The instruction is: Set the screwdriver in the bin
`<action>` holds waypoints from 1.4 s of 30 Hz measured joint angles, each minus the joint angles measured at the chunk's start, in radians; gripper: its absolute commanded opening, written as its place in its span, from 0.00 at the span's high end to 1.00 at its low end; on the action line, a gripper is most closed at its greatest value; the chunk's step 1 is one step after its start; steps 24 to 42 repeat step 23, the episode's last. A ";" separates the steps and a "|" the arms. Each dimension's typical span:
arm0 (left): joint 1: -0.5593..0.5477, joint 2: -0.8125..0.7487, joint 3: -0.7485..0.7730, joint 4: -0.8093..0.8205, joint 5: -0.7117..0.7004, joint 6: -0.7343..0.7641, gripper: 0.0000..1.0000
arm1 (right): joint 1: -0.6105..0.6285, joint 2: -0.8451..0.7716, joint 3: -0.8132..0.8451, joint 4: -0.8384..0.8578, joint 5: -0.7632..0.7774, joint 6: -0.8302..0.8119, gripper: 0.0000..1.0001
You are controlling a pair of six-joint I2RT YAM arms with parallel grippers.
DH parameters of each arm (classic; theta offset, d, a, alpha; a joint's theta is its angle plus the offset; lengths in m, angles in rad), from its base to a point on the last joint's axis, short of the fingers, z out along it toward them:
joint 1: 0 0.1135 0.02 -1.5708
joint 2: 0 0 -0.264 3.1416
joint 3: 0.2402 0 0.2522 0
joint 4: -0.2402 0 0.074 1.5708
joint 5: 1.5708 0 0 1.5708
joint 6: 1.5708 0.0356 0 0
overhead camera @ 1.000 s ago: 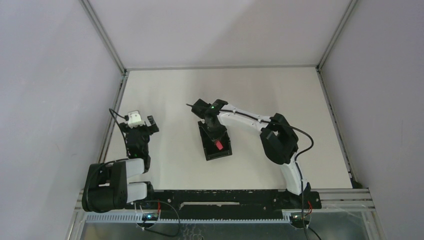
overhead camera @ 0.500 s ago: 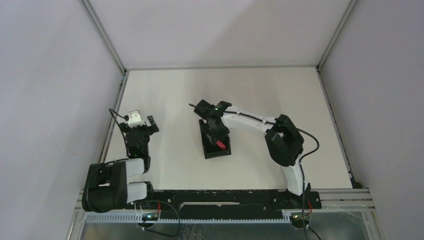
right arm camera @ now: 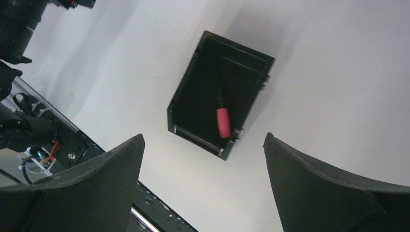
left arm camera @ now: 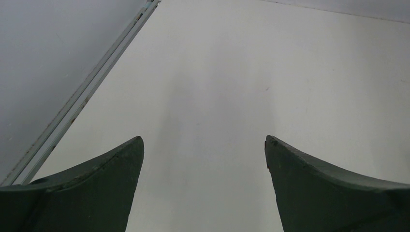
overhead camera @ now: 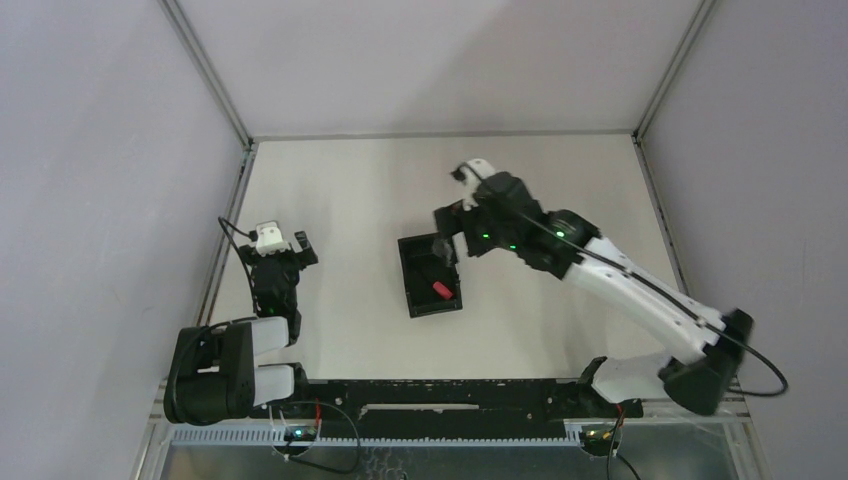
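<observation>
White desk (overhead camera: 340,190) carries the bin (overhead camera: 405,270). The screwdriver (right arm camera: 223,121) lies inside along its length, handle toward the arm bases. The right end effector (right arm camera: 203,137) hangs above it, released and empty; the left end effector (left arm camera: 204,140), also released, sits well apart.

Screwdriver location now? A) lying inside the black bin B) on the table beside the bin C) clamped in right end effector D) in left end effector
A: the red-handled screwdriver lies on the floor of the bin, while the right end effector stands open, holding nothing.
</observation>
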 measured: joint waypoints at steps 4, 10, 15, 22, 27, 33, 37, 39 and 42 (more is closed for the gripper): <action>0.000 0.000 0.000 0.000 0.000 0.000 0.00 | -0.111 -0.186 -0.172 0.087 -0.048 0.002 0.00; 0.000 0.000 0.000 0.000 0.000 0.000 0.00 | -0.301 -0.448 -0.517 0.252 -0.105 0.047 0.00; 0.000 0.000 0.000 0.000 0.000 0.000 0.00 | -0.409 -0.606 -0.780 0.343 -0.091 0.101 0.00; 0.000 0.000 0.000 0.000 0.000 0.000 0.00 | -0.462 -0.721 -1.010 0.431 -0.052 0.174 0.00; 0.000 0.000 0.000 0.000 0.000 0.000 0.00 | -0.464 -0.731 -1.032 0.441 -0.052 0.182 0.00; 0.000 0.000 0.000 0.000 0.000 0.000 0.00 | -0.464 -0.731 -1.032 0.441 -0.052 0.182 0.00; 0.000 0.000 0.000 0.000 0.000 0.000 0.00 | -0.464 -0.731 -1.032 0.441 -0.052 0.182 0.00; 0.000 0.000 0.000 0.000 0.000 0.000 0.00 | -0.464 -0.731 -1.032 0.441 -0.052 0.182 0.00; 0.000 0.000 0.000 0.000 0.000 0.000 0.00 | -0.464 -0.731 -1.032 0.441 -0.052 0.182 0.00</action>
